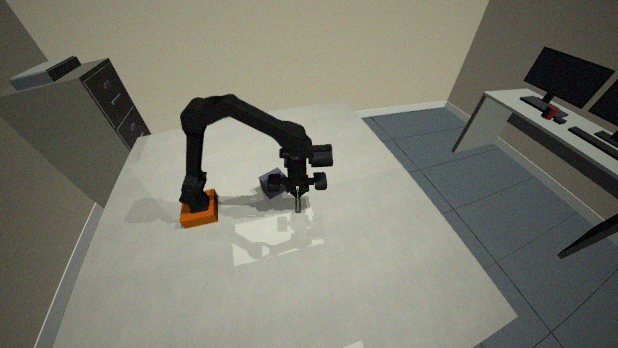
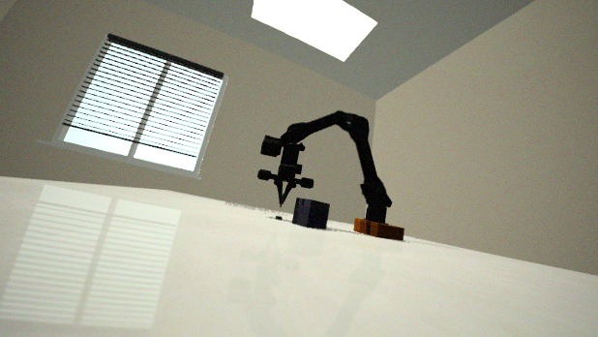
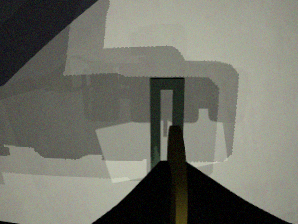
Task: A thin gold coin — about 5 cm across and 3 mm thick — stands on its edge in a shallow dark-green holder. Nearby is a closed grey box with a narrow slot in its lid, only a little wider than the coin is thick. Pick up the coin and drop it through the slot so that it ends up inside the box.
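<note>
White table [image 1: 350, 280]: arm arched over frame centre, wrist pointing straight down, gripper [image 1: 297, 196] clamped on the gold coin [image 3: 177, 203] above the green holder [image 3: 166, 106].

Gold coin [image 3: 177, 203] edge-up above green holder [image 3: 165, 119], beside grey box [image 2: 311, 213]

Around the white table [image 1: 350, 280]: a grey filing cabinet [image 1: 65, 125] stands off its far left corner, dark drawers facing the table, and a flat grey box [image 1: 45, 71] lies on its top. Off the table's right side, across the blue-grey tiled floor [image 1: 475, 200], there's a pale desk [image 1: 505, 107] carrying dark monitors [image 1: 567, 75], a keyboard [image 1: 537, 102] and a red cup [image 1: 550, 112] just beside it. Beyond the table, a window with slatted blinds [image 2: 145, 107] glows, and above, a ceiling light [image 2: 314, 24] shines bright.
</note>
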You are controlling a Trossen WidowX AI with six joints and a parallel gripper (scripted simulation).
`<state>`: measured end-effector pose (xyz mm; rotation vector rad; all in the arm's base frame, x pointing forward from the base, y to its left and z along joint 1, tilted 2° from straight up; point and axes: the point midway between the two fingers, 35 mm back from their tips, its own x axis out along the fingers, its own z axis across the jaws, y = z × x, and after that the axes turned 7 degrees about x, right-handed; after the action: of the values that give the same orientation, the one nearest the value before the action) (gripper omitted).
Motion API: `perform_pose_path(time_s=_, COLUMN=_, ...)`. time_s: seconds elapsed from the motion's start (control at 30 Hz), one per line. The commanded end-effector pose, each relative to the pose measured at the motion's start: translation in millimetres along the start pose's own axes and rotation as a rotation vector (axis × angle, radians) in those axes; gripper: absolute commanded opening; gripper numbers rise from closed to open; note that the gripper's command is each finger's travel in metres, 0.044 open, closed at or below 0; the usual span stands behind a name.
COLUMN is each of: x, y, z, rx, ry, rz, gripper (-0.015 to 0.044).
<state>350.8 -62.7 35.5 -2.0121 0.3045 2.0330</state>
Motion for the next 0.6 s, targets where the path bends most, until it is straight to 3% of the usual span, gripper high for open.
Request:
perform_pose_path(time_s=0.0, x=-13, y=0, z=-2, rx=-0.003, ry=0.016, rz=0.001, gripper=0.0000)
perform_pose_path(time_s=0.57, x=-56, y=1, z=2, rx=-0.003, ry=0.016, rz=0.002, gripper=0.0000)
